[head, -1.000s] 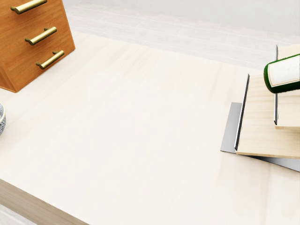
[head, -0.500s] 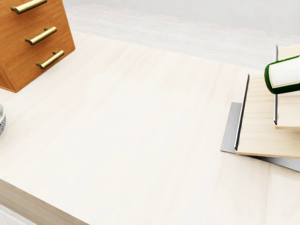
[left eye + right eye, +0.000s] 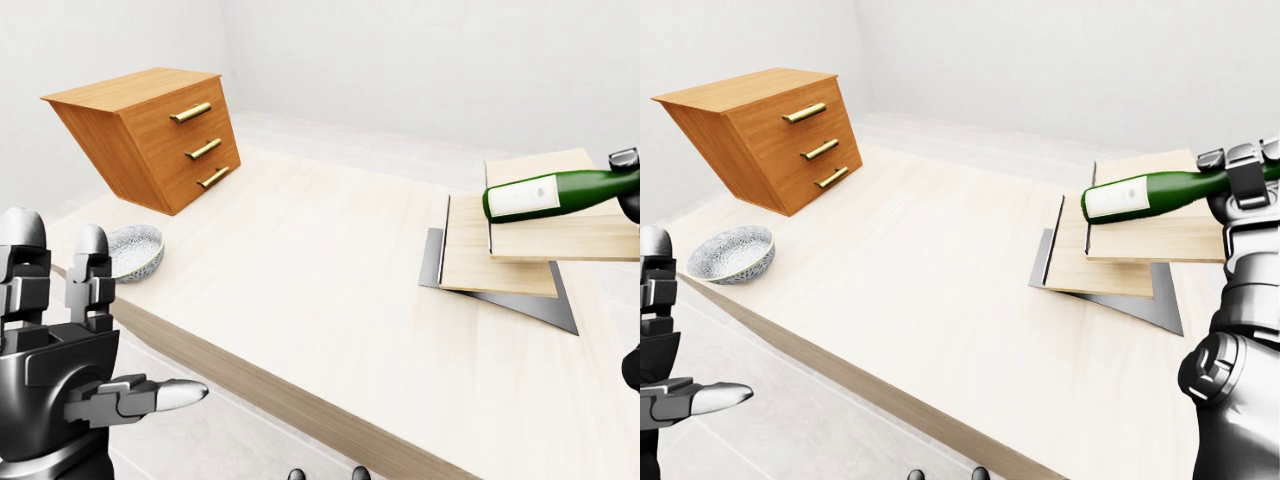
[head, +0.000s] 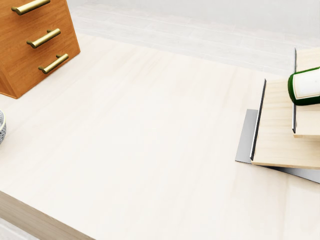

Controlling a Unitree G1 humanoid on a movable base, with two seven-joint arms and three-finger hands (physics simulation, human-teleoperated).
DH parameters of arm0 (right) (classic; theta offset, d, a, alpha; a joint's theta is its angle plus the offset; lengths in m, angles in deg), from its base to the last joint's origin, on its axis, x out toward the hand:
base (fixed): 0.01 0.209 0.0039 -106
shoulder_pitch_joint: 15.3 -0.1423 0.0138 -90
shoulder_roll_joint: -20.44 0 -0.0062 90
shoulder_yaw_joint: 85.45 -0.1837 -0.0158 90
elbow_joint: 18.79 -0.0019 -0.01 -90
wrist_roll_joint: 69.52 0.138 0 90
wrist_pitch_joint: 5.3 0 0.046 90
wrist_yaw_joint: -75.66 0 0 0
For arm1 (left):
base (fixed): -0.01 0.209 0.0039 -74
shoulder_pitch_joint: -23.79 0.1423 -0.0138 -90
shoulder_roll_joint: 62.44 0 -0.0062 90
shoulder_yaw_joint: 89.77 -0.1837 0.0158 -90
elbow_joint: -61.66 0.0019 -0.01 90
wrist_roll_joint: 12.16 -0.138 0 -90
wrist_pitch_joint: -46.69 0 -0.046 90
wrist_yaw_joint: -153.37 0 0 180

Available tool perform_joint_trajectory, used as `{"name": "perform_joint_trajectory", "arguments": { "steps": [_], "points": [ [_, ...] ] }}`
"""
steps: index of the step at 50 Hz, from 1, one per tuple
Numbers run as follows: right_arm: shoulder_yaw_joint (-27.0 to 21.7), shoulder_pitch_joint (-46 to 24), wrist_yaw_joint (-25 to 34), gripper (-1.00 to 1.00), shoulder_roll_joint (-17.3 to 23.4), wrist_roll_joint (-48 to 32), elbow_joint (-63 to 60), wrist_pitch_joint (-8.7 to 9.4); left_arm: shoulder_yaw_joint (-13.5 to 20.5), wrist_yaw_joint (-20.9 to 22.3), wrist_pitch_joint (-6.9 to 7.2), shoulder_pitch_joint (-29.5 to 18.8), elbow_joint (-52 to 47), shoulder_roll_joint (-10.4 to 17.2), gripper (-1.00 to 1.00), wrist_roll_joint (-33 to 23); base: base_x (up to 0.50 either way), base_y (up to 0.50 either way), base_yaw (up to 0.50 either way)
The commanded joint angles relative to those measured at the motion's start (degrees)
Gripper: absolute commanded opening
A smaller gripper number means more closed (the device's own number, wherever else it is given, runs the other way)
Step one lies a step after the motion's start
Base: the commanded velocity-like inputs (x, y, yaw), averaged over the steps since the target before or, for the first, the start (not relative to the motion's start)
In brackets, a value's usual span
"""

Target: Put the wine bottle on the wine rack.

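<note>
One wine bottle (image 3: 1150, 194), green glass with a pale label, held lying nearly level above the upper shelf of the wine rack (image 3: 1120, 262); no gap to be seen under its base end. It sits at about 2 o'clock in the right-eye view.

Holder: right hand (image 3: 1240, 178), fingers wrapped round the neck end, base of the bottle pointing toward 9 o'clock.

Handling, judged: glass, so stiff, smooth, breakable and fairly heavy, with most of the weight at the far end from the grip. A neck hold leaves a long lever, so the base may droop or swing. A hold nearer the body would steady it. Round in section, so likely to roll on a flat board unless set down gently.

One left hand (image 3: 75, 370), at 8 o'clock in the left-eye view, fingers spread, holding nothing, well apart from the rack.

Also present: table (image 3: 300, 290), wooden drawer chest (image 3: 150, 135), patterned bowl (image 3: 732, 252).

View notes: head view shows only the bottle's base at 3 o'clock over the rack boards, no hand at all. Right-eye view best shows the grip and forearm; left-eye view best shows the idle hand.
</note>
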Motion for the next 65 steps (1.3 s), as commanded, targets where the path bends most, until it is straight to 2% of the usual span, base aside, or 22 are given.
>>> {"name": "perform_joint_trajectory", "arguments": {
  "steps": [1, 26, 55, 56, 57, 58, 59, 60, 61, 62, 63, 64, 65],
  "points": [
    [4.02, 1.79, -2.76, -1.00, 0.46, 0.60, 1.85, 0.01, 0.04, 0.02, 0.00, 0.05, -0.35, -0.09, 1.00, -0.09, 0.00, 0.00, 0.00],
    [3.47, 3.72, -3.19, -1.00, -0.80, -0.61, 3.38, 0.01, -1.17, 0.51, 0.00, 0.16, 0.85, -0.52, 1.00, -1.21, 0.00, 0.00, 0.00],
    [1.45, 7.33, -4.65, -1.00, 0.48, 0.97, 3.85, 0.01, -2.08, 0.00, 0.00, 0.29, 0.29, -0.35, 1.00, -1.62, 0.00, 0.00, 0.00],
    [1.43, 7.24, -4.85, -0.87, 0.55, 1.06, 3.98, 0.01, -2.08, 0.02, 0.00, 0.33, 0.26, -0.38, 1.00, -1.60, 0.00, 0.00, 0.00],
    [1.43, 7.28, -4.85, -0.87, 0.54, 1.09, 3.95, 0.01, -2.08, 0.03, 0.00, 0.34, 0.25, -0.39, 1.00, -1.60, 0.00, 0.00, 0.00],
    [1.63, 7.33, -4.68, -0.67, 0.58, 1.01, 3.73, 0.01, -2.03, -0.02, 0.00, 0.33, 0.23, -0.39, 1.00, -1.57, 0.00, 0.00, 0.00],
    [1.66, 7.30, -4.66, -0.67, 0.58, 1.00, 3.77, 0.01, -2.02, -0.02, 0.00, 0.33, 0.23, -0.39, 1.00, -1.57, 0.00, 0.00, 0.00],
    [1.68, 7.10, -4.77, -0.17, 0.78, 1.04, 3.77, 0.01, -1.90, -0.02, 0.00, 0.36, 0.14, -0.38, 1.00, -1.47, 0.00, 0.00, 0.00],
    [1.70, 7.07, -4.78, 0.19, 0.85, 1.08, 3.75, 0.01, -1.84, 0.01, 0.00, 0.37, 0.14, -0.37, 1.00, -1.40, 0.00, 0.00, 0.00],
    [1.77, 7.07, -4.74, 0.24, 0.87, 1.09, 3.70, 0.01, -1.83, 0.05, 0.00, 0.36, 0.18, -0.37, 1.00, -1.42, 0.00, 0.00, 0.00],
    [1.74, 7.00, -4.73, 0.54, 0.94, 1.19, 3.72, 0.01, -1.84, 0.08, 0.00, 0.37, 0.22, -0.38, 1.00, -1.44, 0.00, 0.00, 0.00],
    [1.75, 7.01, -4.73, 0.54, 0.91, 1.20, 3.71, 0.01, -1.84, 0.08, 0.00, 0.37, 0.22, -0.38, 1.00, -1.44, 0.00, 0.00, 0.00],
    [1.80, 7.04, -4.69, 0.67, 0.90, 1.20, 3.67, 0.01, -1.84, 0.10, 0.00, 0.39, 0.20, -0.40, 1.00, -1.42, 0.00, 0.00, 0.00]
  ]
}}
